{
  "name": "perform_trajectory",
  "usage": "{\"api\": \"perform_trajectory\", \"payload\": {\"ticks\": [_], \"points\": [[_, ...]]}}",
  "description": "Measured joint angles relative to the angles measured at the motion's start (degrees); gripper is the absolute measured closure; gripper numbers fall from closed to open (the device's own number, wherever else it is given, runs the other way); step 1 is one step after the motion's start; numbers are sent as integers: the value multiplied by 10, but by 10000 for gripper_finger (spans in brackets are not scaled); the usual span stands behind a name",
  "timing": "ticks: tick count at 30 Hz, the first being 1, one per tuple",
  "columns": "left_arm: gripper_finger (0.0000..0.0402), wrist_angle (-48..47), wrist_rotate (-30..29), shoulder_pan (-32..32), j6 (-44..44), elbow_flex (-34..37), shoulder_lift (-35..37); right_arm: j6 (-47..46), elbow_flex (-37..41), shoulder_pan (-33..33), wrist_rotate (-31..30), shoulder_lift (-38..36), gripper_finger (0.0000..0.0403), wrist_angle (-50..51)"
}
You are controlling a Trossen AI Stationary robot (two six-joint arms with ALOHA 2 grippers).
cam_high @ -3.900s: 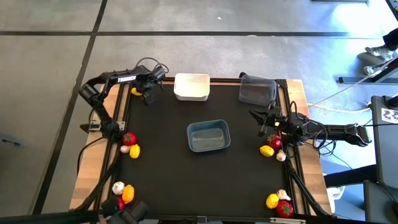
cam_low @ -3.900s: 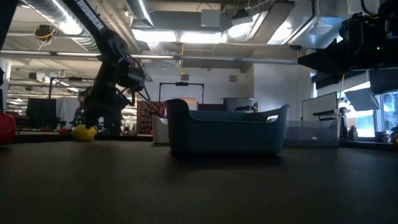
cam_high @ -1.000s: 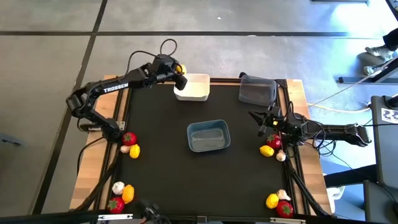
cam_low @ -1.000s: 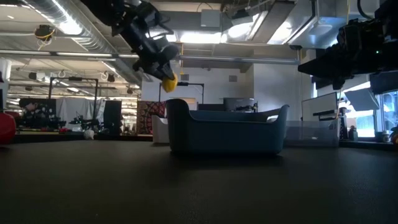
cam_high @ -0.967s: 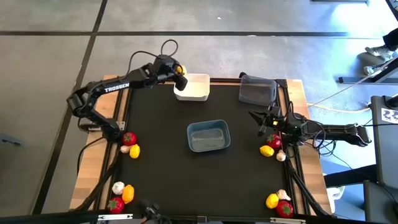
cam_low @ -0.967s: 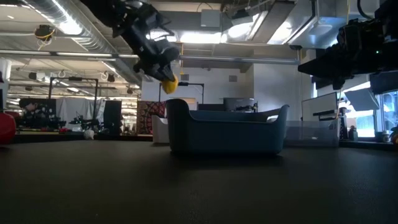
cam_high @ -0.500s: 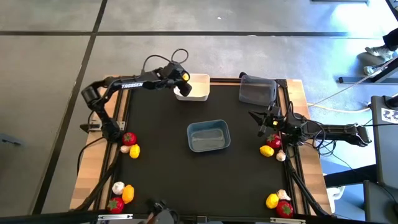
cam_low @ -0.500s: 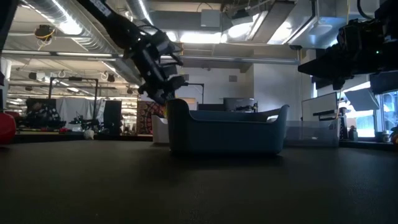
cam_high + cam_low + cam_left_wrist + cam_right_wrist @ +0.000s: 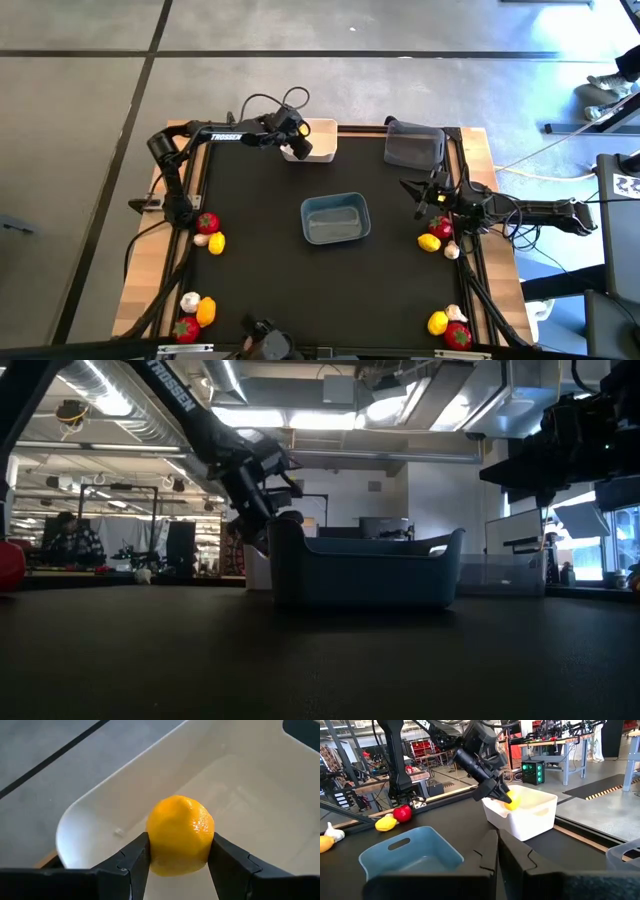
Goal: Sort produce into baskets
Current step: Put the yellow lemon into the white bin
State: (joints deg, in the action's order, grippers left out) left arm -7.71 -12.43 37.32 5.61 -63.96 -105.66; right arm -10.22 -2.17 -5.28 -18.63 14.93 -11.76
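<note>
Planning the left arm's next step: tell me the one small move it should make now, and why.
Probably open the fingers and let go. The left gripper is shut on the yellow piece, held over the inside of the white basket, so it should drop in. The right gripper waits at the right edge.

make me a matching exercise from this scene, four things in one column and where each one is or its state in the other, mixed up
Things:
1. yellow fruit
2. blue-grey basket
3. dark grey basket
4. right gripper

Places or states:
A. middle of the table
B. far right corner of the table
C. over produce at the right edge
D. held by the left gripper over the white basket

Pairs: 1-D, 2-A, 3-B, 4-C
</note>
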Motion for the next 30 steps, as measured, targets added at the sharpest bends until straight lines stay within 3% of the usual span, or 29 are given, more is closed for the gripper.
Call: {"api": "perform_trajectory", "payload": {"ticks": [21,30], "points": [[230,7,0,11,-8,0,-9,0,0,0,0,0,386,0],[150,9,0,14,-5,0,-9,0,0,0,0,0,386,3]]}}
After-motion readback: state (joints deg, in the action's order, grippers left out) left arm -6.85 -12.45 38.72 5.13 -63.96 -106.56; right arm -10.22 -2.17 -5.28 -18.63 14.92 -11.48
